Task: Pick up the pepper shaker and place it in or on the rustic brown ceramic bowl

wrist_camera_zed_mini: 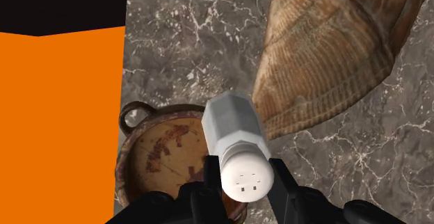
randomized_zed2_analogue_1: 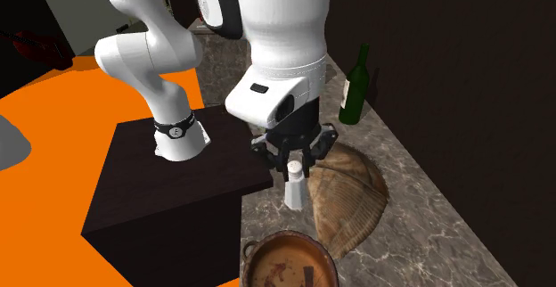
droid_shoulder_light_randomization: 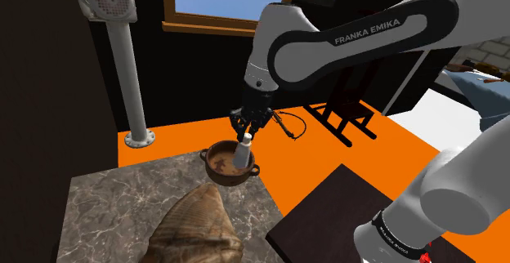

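Pepper shaker (wrist_camera_zed_mini: 240,149): gripped near its cap end by the jaws, which are clenched on it from both sides. It is carried clear of the desk (wrist_camera_zed_mini: 188,42), its body hanging down toward the rim of the brown bowl (wrist_camera_zed_mini: 156,167) on the side nearest a ribbed, shell-like object (wrist_camera_zed_mini: 327,56).

Step in hand, as judged: carry and placement. In the shoulder view the shaker (droid_shoulder_light_randomization: 243,151) appears over the bowl (droid_shoulder_light_randomization: 221,176). In the second exterior view it (randomized_zed2_analogue_1: 294,187) seems short of the rim (randomized_zed2_analogue_1: 290,234). The shaker should be centred over the bowl's hollow, then lowered until its base is near the bottom. The grip should be released only then. A drop on the rim would likely tip it onto the desk.

Appearance: plain white, with a faceted body. The rounded cap is pierced with small holes. The shaker is held slightly tilted. Its material cannot be told.
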`<state>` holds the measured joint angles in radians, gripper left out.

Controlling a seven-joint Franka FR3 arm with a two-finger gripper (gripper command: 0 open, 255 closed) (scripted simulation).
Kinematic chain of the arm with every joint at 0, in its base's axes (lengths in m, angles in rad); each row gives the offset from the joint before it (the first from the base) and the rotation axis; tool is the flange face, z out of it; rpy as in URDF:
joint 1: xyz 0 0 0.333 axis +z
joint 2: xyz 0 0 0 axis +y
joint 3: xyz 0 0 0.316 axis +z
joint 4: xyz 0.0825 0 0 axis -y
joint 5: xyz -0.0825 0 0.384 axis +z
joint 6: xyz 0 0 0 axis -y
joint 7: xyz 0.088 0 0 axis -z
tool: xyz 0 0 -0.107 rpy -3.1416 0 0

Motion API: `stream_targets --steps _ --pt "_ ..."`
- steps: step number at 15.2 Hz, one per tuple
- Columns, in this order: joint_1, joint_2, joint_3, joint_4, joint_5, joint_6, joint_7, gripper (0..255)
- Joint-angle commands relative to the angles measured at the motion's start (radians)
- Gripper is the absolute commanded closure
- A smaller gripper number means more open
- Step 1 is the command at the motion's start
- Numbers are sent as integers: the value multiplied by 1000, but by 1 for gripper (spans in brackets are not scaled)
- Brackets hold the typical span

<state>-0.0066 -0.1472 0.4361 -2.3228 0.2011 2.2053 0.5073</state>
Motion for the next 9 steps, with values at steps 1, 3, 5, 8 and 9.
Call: stream_targets --steps 1,3,5,8,9 --pt "-22 50 -17 66 -31 -22 -16 255" --pt "-41 101 -33 133 -58 -44 -31 255" --pt "-57 154 -47 204 -85 -68 -45 255" --pt "-67 201 -58 255 -105 -76 -54 255" --pt "-66 207 -58 247 -107 -63 -54 255"
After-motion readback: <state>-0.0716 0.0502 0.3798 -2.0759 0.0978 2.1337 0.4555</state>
